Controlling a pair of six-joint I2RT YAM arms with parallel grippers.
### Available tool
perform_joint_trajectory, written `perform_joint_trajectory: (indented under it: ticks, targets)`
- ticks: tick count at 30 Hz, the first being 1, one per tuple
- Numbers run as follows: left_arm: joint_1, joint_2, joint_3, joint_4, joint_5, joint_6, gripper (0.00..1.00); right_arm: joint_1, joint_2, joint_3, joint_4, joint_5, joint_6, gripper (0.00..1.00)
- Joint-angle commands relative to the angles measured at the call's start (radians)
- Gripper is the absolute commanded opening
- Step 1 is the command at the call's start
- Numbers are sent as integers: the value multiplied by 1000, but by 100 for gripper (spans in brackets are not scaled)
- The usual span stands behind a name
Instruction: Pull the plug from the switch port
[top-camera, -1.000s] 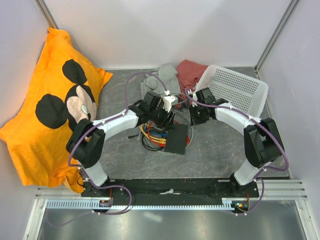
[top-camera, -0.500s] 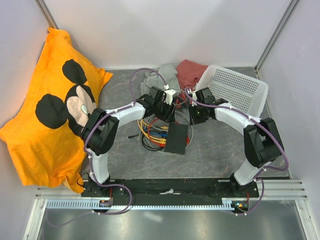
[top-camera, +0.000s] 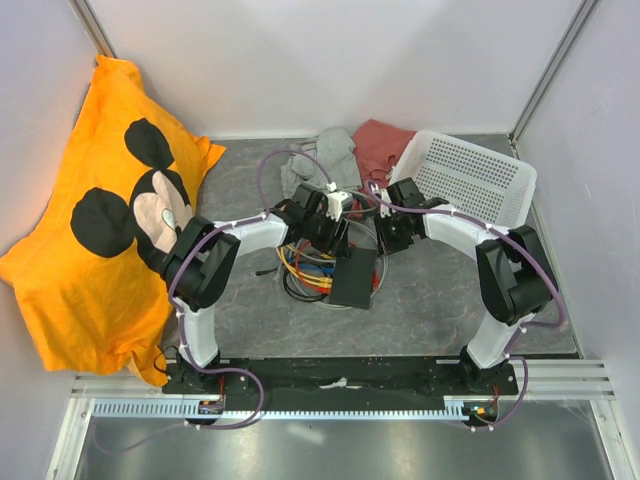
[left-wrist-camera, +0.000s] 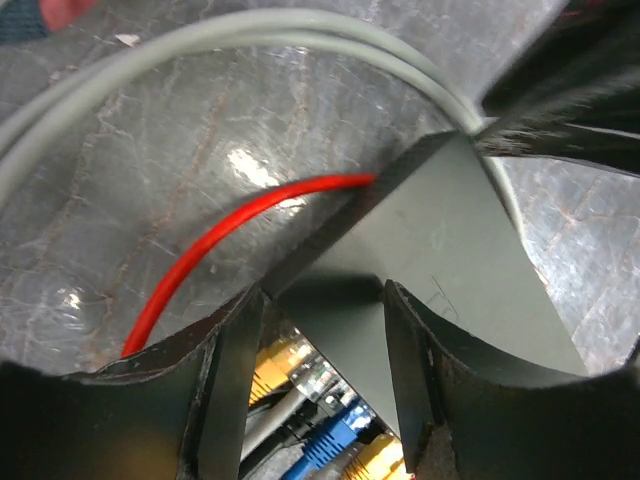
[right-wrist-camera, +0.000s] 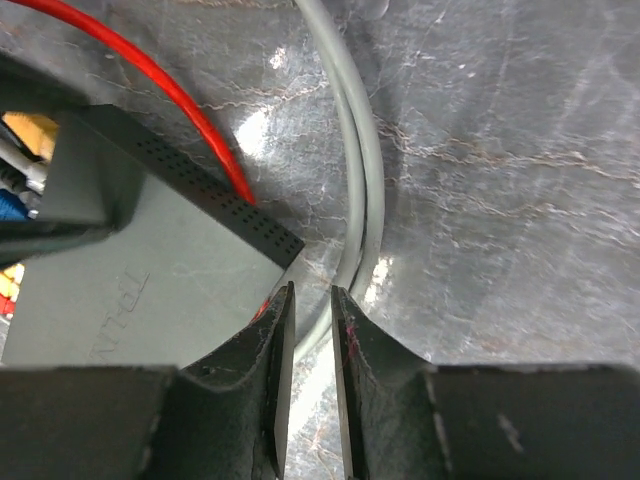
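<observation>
Top external view: over the last second the left arm has tucked its elbow in and reached forward, and the right arm has drawn closer. Both now crowd the upper end of the black box (top-camera: 355, 278), which has not shifted on the worktop (top-camera: 440, 290). I read that as the approach ending with no plug out yet.

Left wrist view shows the left fingers (left-wrist-camera: 225, 375) apart, straddling an edge of the box, with a blue plug (left-wrist-camera: 325, 450) and a yellow plug (left-wrist-camera: 275, 365) between them. The right fingers (right-wrist-camera: 255, 370) are nearly together with only a thin slit, just off a box corner beside a grey cable (right-wrist-camera: 350, 150). Whether they pinch anything I cannot tell.

The box lies flat mid-frame, its long axis running nearly top to bottom, slightly tilted. Its socket edge seems to face frame left, where the coloured cables (top-camera: 300, 270) bunch, so a plug should leave leftward.
</observation>
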Motion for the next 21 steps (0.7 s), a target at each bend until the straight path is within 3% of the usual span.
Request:
perform_joint_trajectory:
  ticks: [1,8,13,17,21]
  targets:
    - [-20,-75,-73,-15,50,-59,59,2,40,53,-9,-22,-13,28]
    - [-77,-200,-192,25,36,-73,59,3,106,98,-8,-57,-3,28]
    - [-129,-235,-199,18,11,-41,59,12,154,159,-18,-74,-6,29]
    - [-126,-246,-167,-41,-88,-30,61,15,149,185,-31,-56,-15,29]
    - [-66,-282,-169,-62,-87,-44,62,17,87,182,-29,-13,-15,30]
